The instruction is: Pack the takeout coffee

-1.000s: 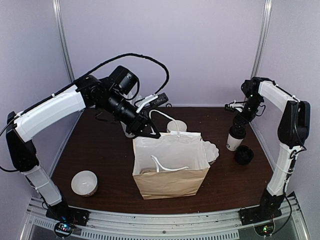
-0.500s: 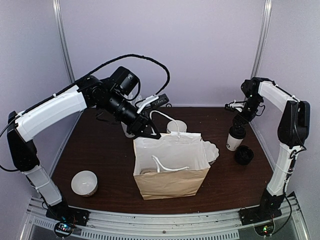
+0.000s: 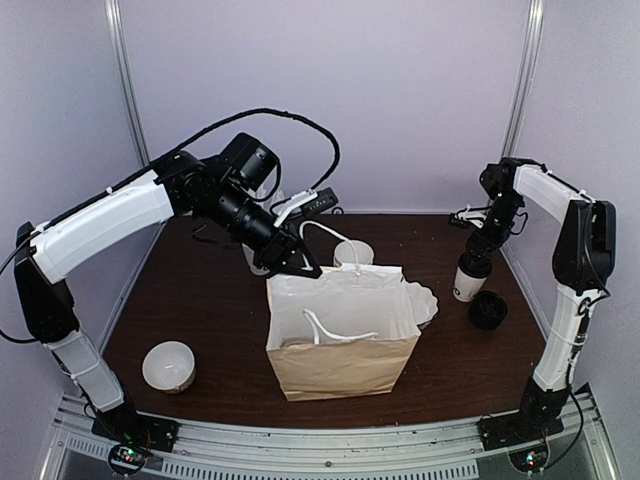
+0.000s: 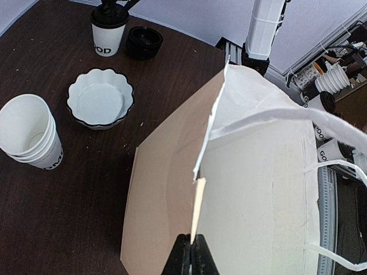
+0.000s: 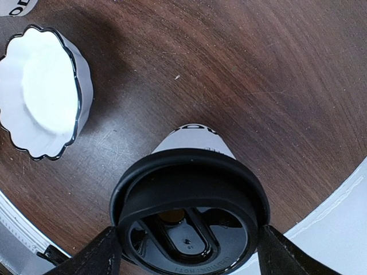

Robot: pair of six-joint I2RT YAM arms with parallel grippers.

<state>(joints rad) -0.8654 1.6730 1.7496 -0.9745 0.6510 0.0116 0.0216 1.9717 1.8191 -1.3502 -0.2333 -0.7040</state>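
Plainly, the coffee (image 3: pixel 466 286) stands upright on the table (image 3: pixel 200 300), at about three o'clock from the paper bag (image 3: pixel 340 365) and near the table's right edge. Our right claw (image 5: pixel 188 243) hangs straight above it, looking down its long axis. In the wrist view the black lid (image 5: pixel 189 189) fills the space between the two fingers (image 5: pixel 94 258), one at nine o'clock of the lid and one at three. The jaws are spread wide around the lid. We cannot tell whether the pads touch its rim, and we judge nothing is gripped yet. The coming move turns on one vertical line: the cup's axis runs up and down with the claw directly over it. The right arm is far nearer; the left is well apart, beyond the bag.

Our left claw (image 4: pixel 191 258) is clenched on the bag's rim at its eleven o'clock corner, holding the mouth open. From the cup that mouth lies at about nine o'clock. A stack of loose lids (image 3: pixel 488 310) sits just beside the cup at five o'clock. A scalloped bowl (image 3: pixel 428 300) lies between cup and bag, so we judge the carry needs height.
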